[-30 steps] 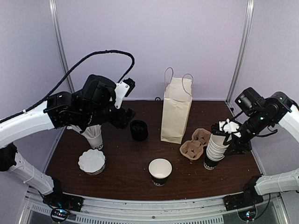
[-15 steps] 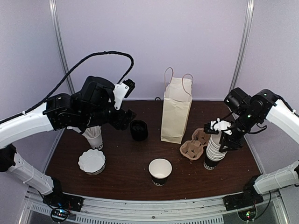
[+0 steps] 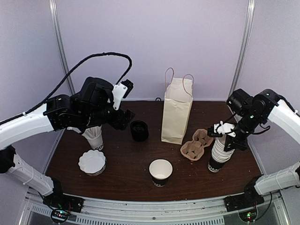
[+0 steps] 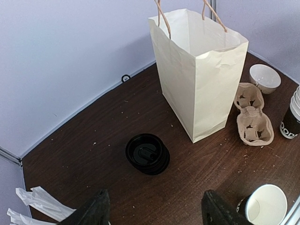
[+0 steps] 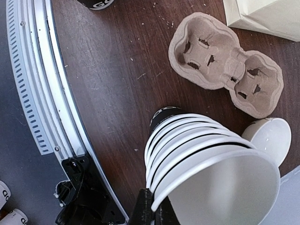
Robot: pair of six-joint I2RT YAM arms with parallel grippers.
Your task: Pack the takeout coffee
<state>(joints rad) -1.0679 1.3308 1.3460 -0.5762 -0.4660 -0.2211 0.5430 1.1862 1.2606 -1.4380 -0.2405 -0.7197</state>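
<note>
A short stack of black cup lids stood on the table (image 3: 126, 159), just left of the bag's foot and apart from it. My left gripper (image 4: 157, 213) hung above and near it, jaws spread wide, holding nothing and touching nothing. In its wrist view the lids lay beyond the gap between the two dark fingers (image 4: 93, 213). That arm reached in from the left, elbow raised, wrist tipped down toward the table.

My right gripper (image 5: 152, 211) was pinched tight on the rim of the top cup (image 5: 220, 187) of a stack (image 5: 180, 136) of lidless cups, white inside and dark outside at the bottom. The stack leaned away from upright. Its lowest cup was down at the table, though I could not tell whether it rested there. That arm came in from the right, forearm bent down over the stack.

The bag (image 3: 176, 110) was pale creased paper, upright and open-mouthed, with two loop handles. Right of it lay a brown pulp carrier (image 3: 197, 144) with moulded wells, close to the stack. A lone open cup (image 3: 160, 172), white inside, stood near the front edge.
</note>
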